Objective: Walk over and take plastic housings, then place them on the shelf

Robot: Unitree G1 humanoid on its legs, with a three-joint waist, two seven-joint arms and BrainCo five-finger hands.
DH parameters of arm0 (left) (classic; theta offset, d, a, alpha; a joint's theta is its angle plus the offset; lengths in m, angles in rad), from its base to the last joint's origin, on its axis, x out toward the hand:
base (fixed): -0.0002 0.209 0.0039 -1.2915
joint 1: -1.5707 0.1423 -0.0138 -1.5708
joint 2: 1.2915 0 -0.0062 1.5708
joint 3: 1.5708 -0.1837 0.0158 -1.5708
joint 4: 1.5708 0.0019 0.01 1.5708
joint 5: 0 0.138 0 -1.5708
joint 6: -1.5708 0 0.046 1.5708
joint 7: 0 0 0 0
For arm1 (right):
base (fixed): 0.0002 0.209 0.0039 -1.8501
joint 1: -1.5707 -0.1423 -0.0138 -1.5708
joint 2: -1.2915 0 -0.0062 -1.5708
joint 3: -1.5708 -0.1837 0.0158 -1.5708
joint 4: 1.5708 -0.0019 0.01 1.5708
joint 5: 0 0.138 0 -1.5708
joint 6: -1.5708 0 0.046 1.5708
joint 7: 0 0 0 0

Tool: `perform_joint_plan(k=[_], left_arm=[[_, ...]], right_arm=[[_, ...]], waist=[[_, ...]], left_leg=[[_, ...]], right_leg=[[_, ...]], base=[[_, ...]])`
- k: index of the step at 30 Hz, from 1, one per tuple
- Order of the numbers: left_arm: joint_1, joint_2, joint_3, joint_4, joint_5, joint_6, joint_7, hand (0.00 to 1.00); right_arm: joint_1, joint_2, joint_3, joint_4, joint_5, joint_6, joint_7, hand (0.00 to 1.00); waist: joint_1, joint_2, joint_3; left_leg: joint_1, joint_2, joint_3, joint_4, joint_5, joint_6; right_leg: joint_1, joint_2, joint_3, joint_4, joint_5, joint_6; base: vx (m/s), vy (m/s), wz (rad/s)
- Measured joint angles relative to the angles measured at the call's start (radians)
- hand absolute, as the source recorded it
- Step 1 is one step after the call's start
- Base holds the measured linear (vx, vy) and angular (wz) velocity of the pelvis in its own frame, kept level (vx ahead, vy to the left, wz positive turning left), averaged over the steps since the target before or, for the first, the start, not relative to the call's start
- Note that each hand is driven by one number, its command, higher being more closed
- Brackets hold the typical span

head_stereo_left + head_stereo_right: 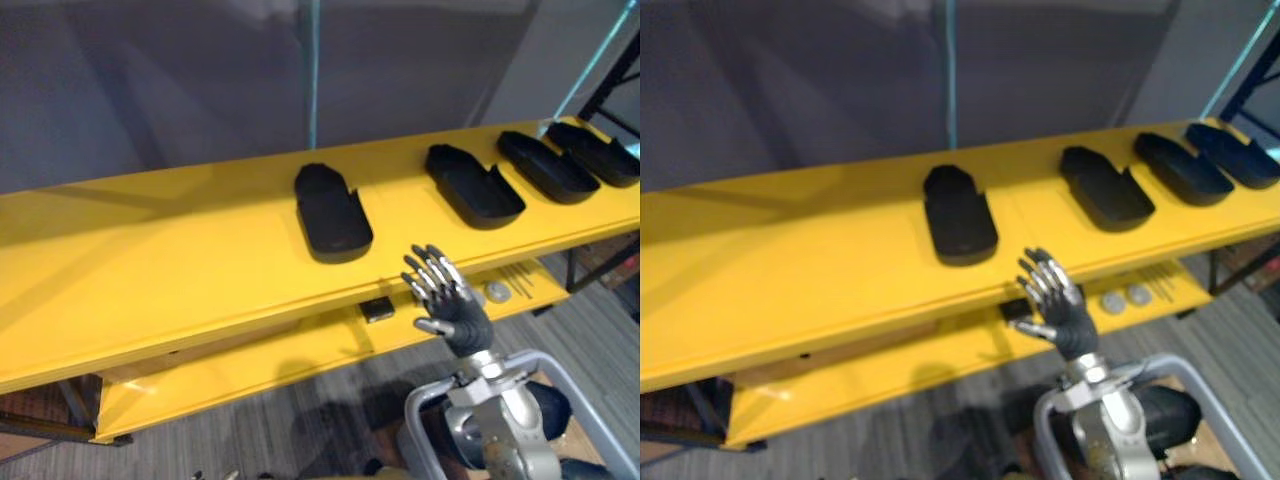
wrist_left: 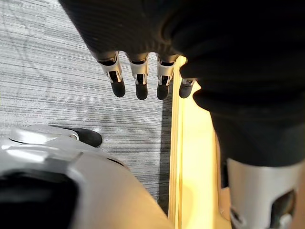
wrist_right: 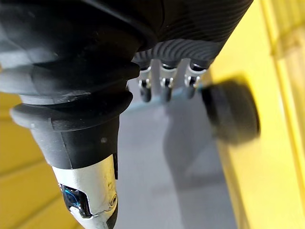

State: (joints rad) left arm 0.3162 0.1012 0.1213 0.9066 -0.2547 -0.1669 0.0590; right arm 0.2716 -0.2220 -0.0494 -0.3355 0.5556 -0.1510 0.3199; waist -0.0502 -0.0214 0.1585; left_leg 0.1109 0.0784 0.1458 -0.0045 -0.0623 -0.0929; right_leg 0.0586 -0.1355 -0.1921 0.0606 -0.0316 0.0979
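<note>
While the right hand (image 1: 447, 293) stands raised at about 5 o'clock in the head views, fingers spread, straight and holding nothing, four black plastic housings (image 1: 474, 186) lie in a row on the yellow top shelf (image 1: 150, 250). The leftmost housing (image 1: 332, 212) sits near centre, just toward 12 o'clock and beyond the fingertips. The other three run off toward 2 o'clock, the last two close together at the shelf's end. The hand is apart from all of them. Below, the lower shelf (image 1: 250, 370) carries a small black block (image 1: 377, 309) near 6 o'clock and two round silver discs (image 1: 497, 292) near 4 o'clock, just beside the hand.

In the left wrist view, the left hand (image 2: 140, 71) hangs with relaxed, empty fingers above the grey carpet floor (image 2: 57, 86), a yellow shelf edge (image 2: 193, 157) running beside it.

In the right wrist view, the right hand's fingers (image 3: 164, 83) reach straight out, gripping nothing. Past them a dark rounded shape (image 3: 233, 112), too blurred to name, rests on yellow shelving.
</note>
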Motion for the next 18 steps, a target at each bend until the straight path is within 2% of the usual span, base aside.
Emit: perform_joint_plan(k=[1,2,3,5,7,8,11,18], left_arm=[[-0.016,0.004,-0.018,0.0,0.019,0.003,-0.001,0.0],[-0.032,0.004,-0.033,0.0,0.043,0.011,-0.002,0.0],[-0.041,0.003,-0.043,0.0,0.056,0.018,-0.002,0.0],[-0.064,0.001,-0.082,0.0,0.082,0.046,-0.003,0.0],[-0.067,0.001,-0.1,0.001,0.117,0.057,-0.004,0.0],[-0.067,0.001,-0.101,0.001,0.121,0.066,-0.004,0.0],[-0.075,0.014,-0.096,0.014,0.114,0.066,-0.004,0.0],[-0.079,0.018,-0.096,0.022,0.116,0.066,-0.034,0.0]], right_arm=[[0.0,0.0,-0.033,0.001,-0.002,0.0,-0.019,0.0],[0.0,-0.001,-0.057,0.002,-0.012,-0.001,-0.04,0.0],[0.003,-0.001,-0.065,0.003,-0.019,-0.001,-0.051,0.0],[0.015,-0.004,-0.086,0.027,-0.054,0.0,-0.089,0.0],[0.021,-0.003,-0.096,0.048,-0.082,0.0,-0.116,0.0],[0.024,-0.004,-0.099,0.057,-0.102,0.0,-0.13,0.0],[0.013,-0.004,-0.085,0.073,-0.142,0.0,-0.15,0.0],[-0.071,-0.017,-0.034,0.091,-0.181,0.001,-0.147,0.0]], waist=[[-0.015,0.007,0.012],[-0.022,0.027,0.029],[-0.025,0.036,0.038],[-0.048,0.067,0.06],[-0.054,0.087,0.063],[-0.065,0.095,0.058],[-0.068,0.096,0.057],[-0.064,0.101,0.054]], left_leg=[[-0.011,-0.003,0.006,0.022,0.0,0.0],[-0.013,-0.003,0.008,0.033,0.0,0.001],[-0.011,-0.003,0.008,0.035,-0.001,0.002],[-0.011,0.002,0.021,0.045,-0.009,0.014],[-0.008,0.002,0.027,0.05,-0.013,0.021],[-0.008,-0.001,0.028,0.048,-0.013,0.02],[-0.008,-0.004,0.031,0.046,-0.013,0.021],[-0.008,-0.008,0.03,0.032,0.0,0.015]], right_leg=[[0.001,-0.006,-0.002,0.007,-0.003,-0.002],[0.001,-0.008,-0.002,0.018,-0.009,-0.002],[0.001,-0.009,-0.002,0.025,-0.017,-0.004],[-0.006,-0.012,-0.005,0.058,-0.04,-0.004],[-0.007,-0.017,-0.006,0.077,-0.051,0.003],[-0.014,-0.02,-0.009,0.098,-0.062,0.005],[-0.028,-0.027,-0.008,0.132,-0.08,0.008],[-0.035,-0.04,-0.021,0.143,-0.083,0.013]], base=[[-0.09,0.004,0.13],[-0.1,-0.001,0.09],[-0.12,-0.017,0.08],[-0.09,-0.016,0.07],[-0.05,-0.003,0.04],[-0.05,-0.014,0.07],[-0.02,-0.005,0.05],[0.03,0.013,0.05]])
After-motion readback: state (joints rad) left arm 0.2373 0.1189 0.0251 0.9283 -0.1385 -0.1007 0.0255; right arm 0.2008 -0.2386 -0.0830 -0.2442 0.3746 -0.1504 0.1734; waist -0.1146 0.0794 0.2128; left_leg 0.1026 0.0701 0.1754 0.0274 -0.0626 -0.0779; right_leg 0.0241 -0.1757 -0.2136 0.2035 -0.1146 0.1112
